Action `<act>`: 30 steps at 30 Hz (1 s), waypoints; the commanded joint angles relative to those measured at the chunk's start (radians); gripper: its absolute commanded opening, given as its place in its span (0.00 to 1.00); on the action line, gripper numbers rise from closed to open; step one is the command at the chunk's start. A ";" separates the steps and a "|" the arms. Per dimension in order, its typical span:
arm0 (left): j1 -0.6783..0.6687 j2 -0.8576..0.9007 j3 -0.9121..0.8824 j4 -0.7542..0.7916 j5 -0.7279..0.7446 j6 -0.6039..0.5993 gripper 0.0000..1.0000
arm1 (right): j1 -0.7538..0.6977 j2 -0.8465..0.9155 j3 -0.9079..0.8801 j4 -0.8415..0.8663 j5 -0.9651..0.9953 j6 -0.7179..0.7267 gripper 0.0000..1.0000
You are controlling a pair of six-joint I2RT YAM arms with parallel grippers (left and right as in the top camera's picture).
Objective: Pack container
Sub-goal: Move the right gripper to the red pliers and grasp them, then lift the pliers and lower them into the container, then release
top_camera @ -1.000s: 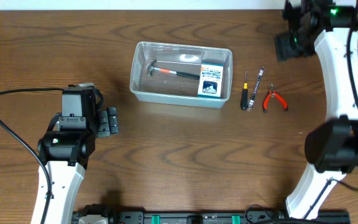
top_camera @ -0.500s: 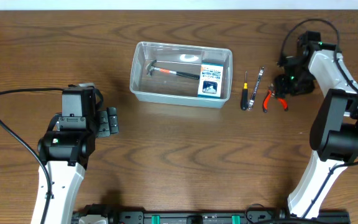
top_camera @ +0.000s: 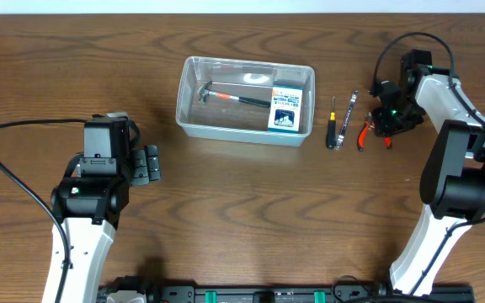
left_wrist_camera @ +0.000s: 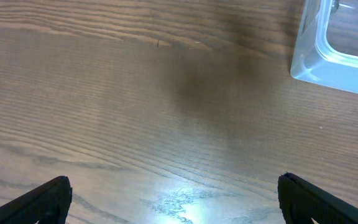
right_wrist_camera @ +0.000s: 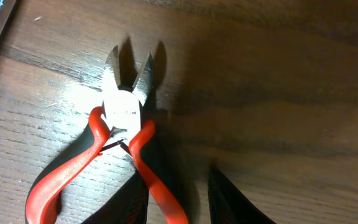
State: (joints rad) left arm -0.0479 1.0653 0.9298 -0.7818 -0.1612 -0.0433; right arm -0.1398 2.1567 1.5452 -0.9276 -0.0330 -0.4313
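- Container (top_camera: 242,134) holds a hammer (top_camera: 226,98) and small box (top_camera: 285,110); screwdriver (top_camera: 333,130), wrench (top_camera: 352,109) and pliers (right_wrist_camera: 122,117) lie outside, to its right.
- Right gripper (right_wrist_camera: 176,190), jaws spread, hovers at the pliers; left gripper (left_wrist_camera: 173,190) spread, empty.

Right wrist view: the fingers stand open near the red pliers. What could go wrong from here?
1. Only one red handle of the pliers seems to lie between the fingers of the right gripper; closing may catch that handle alone, so the tool could swing or slip.
2. The wrench and screwdriver lie close beside; a sideways push may knock them.
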 commanded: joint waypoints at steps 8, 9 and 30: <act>-0.003 0.001 0.015 -0.003 -0.008 0.017 0.98 | 0.048 0.004 -0.029 -0.035 -0.019 -0.011 0.04; -0.003 0.001 0.014 -0.003 -0.008 0.017 0.98 | 0.050 0.003 -0.029 -0.041 -0.019 -0.008 0.01; -0.003 0.001 0.014 -0.003 -0.008 0.017 0.98 | 0.307 -0.302 0.478 -0.166 -0.163 0.095 0.01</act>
State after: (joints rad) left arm -0.0479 1.0653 0.9295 -0.7818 -0.1612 -0.0433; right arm 0.0662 1.8675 2.0167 -1.1137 -0.0956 -0.3328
